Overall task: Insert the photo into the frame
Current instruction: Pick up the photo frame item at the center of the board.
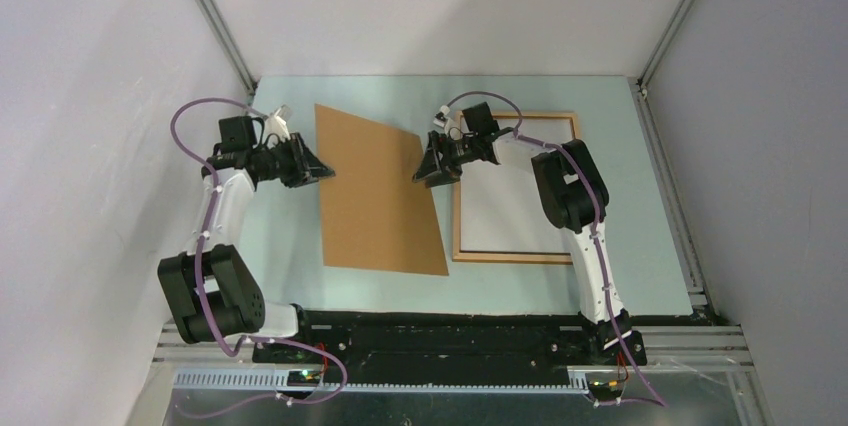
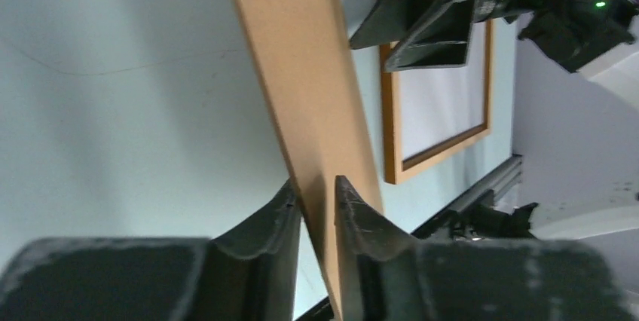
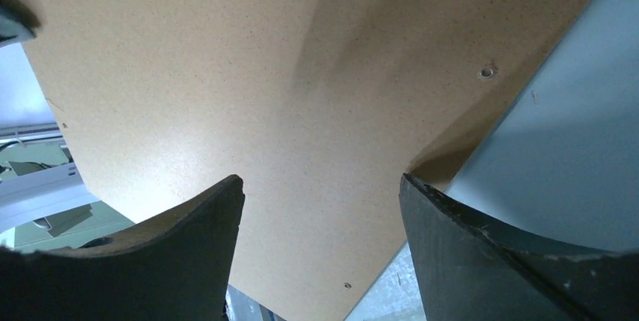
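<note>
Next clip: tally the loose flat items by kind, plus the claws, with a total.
board: 1
frame: 1
photo, white side up inside the frame: 1
claws: 2 (left claw, right claw)
Total: 5

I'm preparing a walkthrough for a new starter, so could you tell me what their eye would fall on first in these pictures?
The big brown board in mid-table draws the eye first. It is tilted, with the left gripper pinching its left edge and the right gripper open at its right edge. To its right lies the frame, white inside.
</note>
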You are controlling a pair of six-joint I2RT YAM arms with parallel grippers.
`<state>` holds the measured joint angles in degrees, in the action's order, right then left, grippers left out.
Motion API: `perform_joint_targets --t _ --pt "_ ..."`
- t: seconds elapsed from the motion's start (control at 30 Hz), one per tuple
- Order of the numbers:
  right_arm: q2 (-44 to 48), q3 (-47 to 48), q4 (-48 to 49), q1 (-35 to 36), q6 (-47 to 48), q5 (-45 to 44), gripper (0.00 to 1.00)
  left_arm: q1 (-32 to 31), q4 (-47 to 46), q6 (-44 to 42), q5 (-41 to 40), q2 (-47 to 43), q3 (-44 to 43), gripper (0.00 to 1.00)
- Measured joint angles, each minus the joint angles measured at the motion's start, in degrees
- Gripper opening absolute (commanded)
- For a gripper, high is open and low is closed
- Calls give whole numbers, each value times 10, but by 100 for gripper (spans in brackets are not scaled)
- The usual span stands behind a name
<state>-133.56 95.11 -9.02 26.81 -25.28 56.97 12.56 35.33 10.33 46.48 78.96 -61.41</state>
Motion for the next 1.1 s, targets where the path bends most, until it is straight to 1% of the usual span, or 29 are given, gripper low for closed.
perform_joint_targets --t 0.03,0.07,0.1,0.17,0.27,0.37,0.57,0.7,0.93,1.1 --pt "0 0 0 0 -1 1 84 0 2 -1 -11 0 0 15" --pt "0 1 0 0 -1 1 85 0 4 -2 -18 0 0 11" --pt "2 1 0 0 -2 2 87 0 8 0 -27 0 -1 5" --pt "4 1 -1 0 -1 1 88 0 17 6 -35 0 -5 1" --pt "7 1 -4 1 -1 -3 92 0 34 17 -43 0 -20 0" --pt "12 1 -11 1 0 -9 99 -1 53 17 -51 0 -39 0" --pt "38 -8 -27 -4 -2 -19 99 -2 104 12 -79 0 -88 0" --pt "70 -16 -32 -7 -5 -23 99 -2 150 -2 -105 0 -136 0" --pt "123 -16 -33 -12 -10 -23 99 -2 247 -50 -174 0 -271 0" --pt "133 -16 -36 -16 -10 -23 99 -5 320 -96 -244 5 -382 0"
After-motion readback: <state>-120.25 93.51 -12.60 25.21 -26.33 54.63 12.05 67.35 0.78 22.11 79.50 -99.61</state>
